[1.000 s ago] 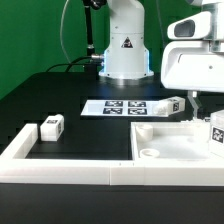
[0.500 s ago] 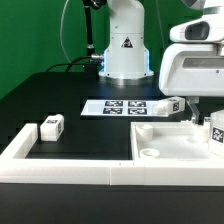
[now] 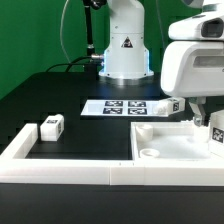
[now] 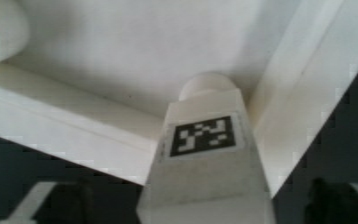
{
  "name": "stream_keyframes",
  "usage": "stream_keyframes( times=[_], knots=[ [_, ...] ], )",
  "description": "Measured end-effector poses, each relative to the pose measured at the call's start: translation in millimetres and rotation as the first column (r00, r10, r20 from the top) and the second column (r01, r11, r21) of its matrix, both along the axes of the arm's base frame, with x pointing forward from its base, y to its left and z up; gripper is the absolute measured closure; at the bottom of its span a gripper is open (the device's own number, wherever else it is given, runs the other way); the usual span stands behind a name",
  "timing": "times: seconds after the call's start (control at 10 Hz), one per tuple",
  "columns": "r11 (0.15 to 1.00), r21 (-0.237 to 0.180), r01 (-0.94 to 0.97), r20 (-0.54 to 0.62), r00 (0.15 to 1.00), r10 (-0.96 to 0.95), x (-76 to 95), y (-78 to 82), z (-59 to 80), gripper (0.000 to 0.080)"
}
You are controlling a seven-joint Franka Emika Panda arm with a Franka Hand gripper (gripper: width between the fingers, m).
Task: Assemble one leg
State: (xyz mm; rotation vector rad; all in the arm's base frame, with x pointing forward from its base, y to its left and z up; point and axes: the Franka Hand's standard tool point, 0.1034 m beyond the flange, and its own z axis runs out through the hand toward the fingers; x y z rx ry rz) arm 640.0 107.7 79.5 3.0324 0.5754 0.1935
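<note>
the arm's big white head fills the exterior view's right side, and the fingers [image 3: 209, 120] hang down just under it, right over the white panel [image 3: 165, 141] with the raised edges. there's a leg [image 3: 215, 136] right at the fingers, a chunky white block with a black-and-white tag on it, sitting at the panel's far right edge where the frame cuts it off.

in the wrist view that same leg [image 4: 206, 140] runs straight out between the two dark fingertips [image 4: 30, 200], tag facing the camera, with the panel [image 4: 123, 60] behind it and part of a round hole showing in the corner. the fingers sit on either side of the leg, but only their blurry tips show, so i honestly can't tell if they're pinching it or just straddling it.

a second leg [image 3: 52, 126] lies well off to the exterior view's left on the black table [image 3: 70, 90], inside the white border rail [image 3: 60, 166]. another tagged block [image 3: 175, 104] sits just behind the fingers, next to the marker board [image 3: 125, 107].
</note>
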Motion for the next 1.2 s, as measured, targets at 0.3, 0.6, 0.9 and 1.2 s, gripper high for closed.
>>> stream_keyframes(
  times=[0.3,0.6,0.9,1.2],
  knots=[
    [0.999,0.005,0.035,0.0,0.999,-0.035,-0.1,0.3,-0.5,0.051],
    [0.978,0.03,0.208,0.001,0.978,-0.208,-0.3,0.3,-0.9,0.051],
    [0.792,0.1,0.603,-0.032,0.797,-0.603,-1.3,0.5,-2.2,0.051],
    [0.525,0.131,0.841,-0.074,0.537,-0.84,1.8,-1.4,-3.2,0.051]
  ],
)
